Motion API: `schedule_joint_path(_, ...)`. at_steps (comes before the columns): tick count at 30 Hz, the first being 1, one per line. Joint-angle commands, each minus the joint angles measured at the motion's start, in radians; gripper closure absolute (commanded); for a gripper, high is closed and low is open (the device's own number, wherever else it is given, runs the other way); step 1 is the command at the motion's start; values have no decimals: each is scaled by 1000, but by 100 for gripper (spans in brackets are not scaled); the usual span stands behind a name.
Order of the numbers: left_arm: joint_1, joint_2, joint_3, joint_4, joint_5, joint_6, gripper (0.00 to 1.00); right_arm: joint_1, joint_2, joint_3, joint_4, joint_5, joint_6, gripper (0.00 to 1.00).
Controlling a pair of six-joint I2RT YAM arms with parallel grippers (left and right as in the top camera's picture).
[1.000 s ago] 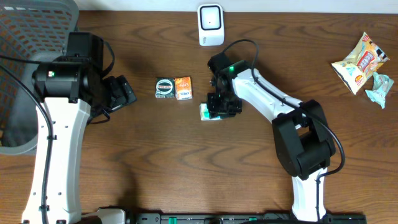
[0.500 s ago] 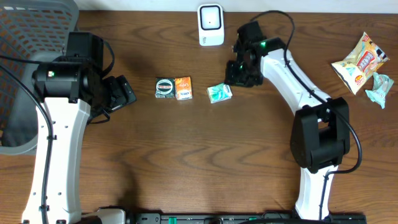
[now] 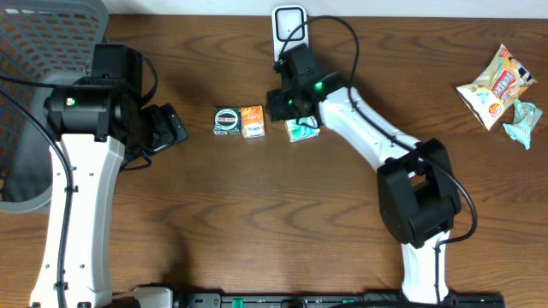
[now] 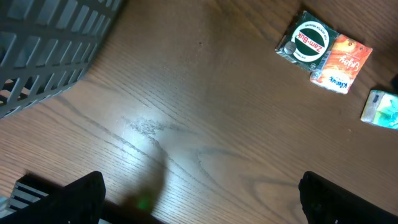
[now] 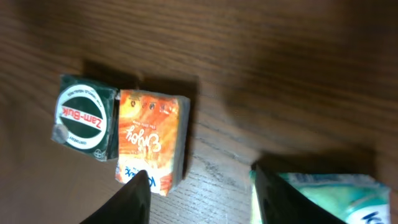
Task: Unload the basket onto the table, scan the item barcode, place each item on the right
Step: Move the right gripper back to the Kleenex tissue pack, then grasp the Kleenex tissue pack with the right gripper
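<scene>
A dark brown counter [image 3: 257,222] shows fine wood grain. On it lie a dark green box [image 3: 227,121] with a round white label lettered in green, an orange packet [image 3: 252,121] with a white strip, and a mint-green and white packet [image 3: 301,130]. The scanner [image 3: 290,34] is white. A grey basket [image 3: 34,34] has a lattice of slots. The snack bag [image 3: 495,85] is yellow, white and red, and the wrapper [image 3: 521,124] beside it is pale teal. The left arm [image 3: 77,197] and right arm [image 3: 364,133] are white with black joints.

Legible print: two brand names.
"Zam-Buk" on the green box [image 5: 84,124]; lettering on the orange pack [image 5: 151,140], just right of it, reads "Enjoy" and "Kleenex".
</scene>
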Motion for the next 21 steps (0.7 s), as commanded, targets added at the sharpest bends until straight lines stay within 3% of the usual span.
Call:
schedule_joint_path(1, 0, 5, 1, -6, -6, -9, 2, 26, 32, -32, 4, 183, 46, 57)
schedule_joint_path(10, 1, 5, 1, -6, -6, -9, 2, 30, 51, -49, -73, 206, 37, 62)
schedule_joint_path(16, 1, 5, 1, -6, -6, -9, 2, 21, 32, -41, -240, 211, 34, 64)
schedule_joint_path(21, 1, 5, 1, -6, -6, -9, 2, 0, -39, -2, -411, 249, -88, 60)
